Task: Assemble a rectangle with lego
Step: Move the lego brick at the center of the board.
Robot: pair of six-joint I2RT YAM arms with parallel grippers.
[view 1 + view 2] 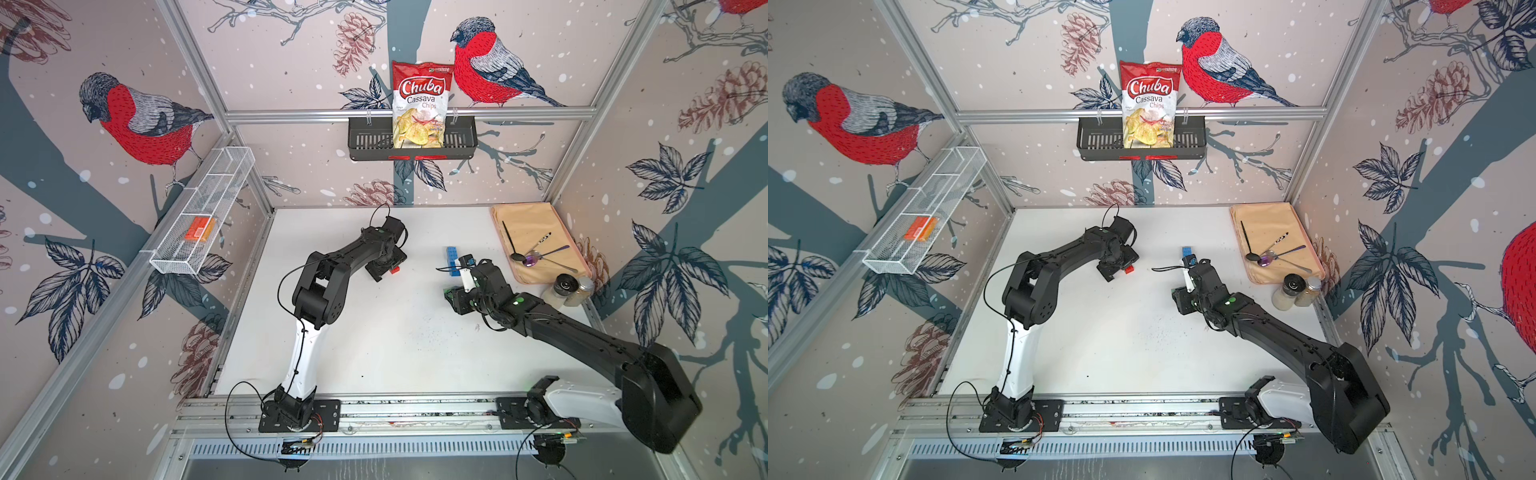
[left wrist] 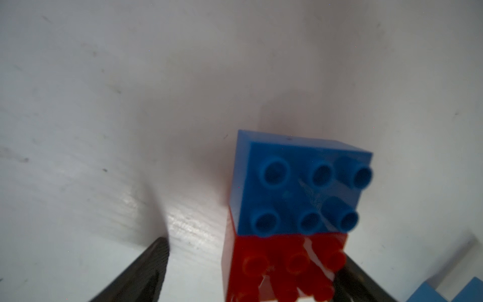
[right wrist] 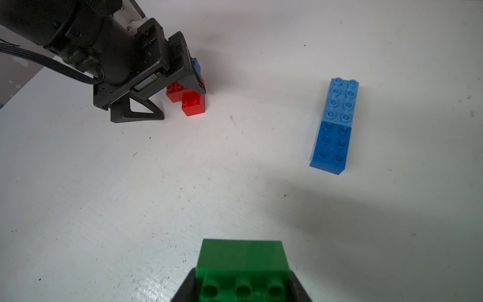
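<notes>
My left gripper [image 2: 254, 257] is open and straddles a red brick [image 2: 282, 264] set long side to long side with a blue brick [image 2: 300, 183]. One finger [image 2: 146, 272] stands clear of the red brick; the other is at its side. In the right wrist view a second red brick [image 3: 193, 104] lies beside the first, between that gripper's fingers [image 3: 138, 112]. In both top views one red brick [image 1: 395, 269] [image 1: 1128, 269] peeks out. My right gripper [image 3: 241, 283] is shut on a green brick [image 3: 241, 258] above the table. A light blue brick [image 3: 342, 98] and a darker blue brick [image 3: 330, 146] lie in one strip.
A tan tray [image 1: 536, 216] with spoons sits at the back right, with two shakers [image 1: 567, 289] in front of it. A wire basket [image 1: 199, 216] hangs on the left wall. A black basket [image 1: 365, 141] holds a chips bag on the back wall.
</notes>
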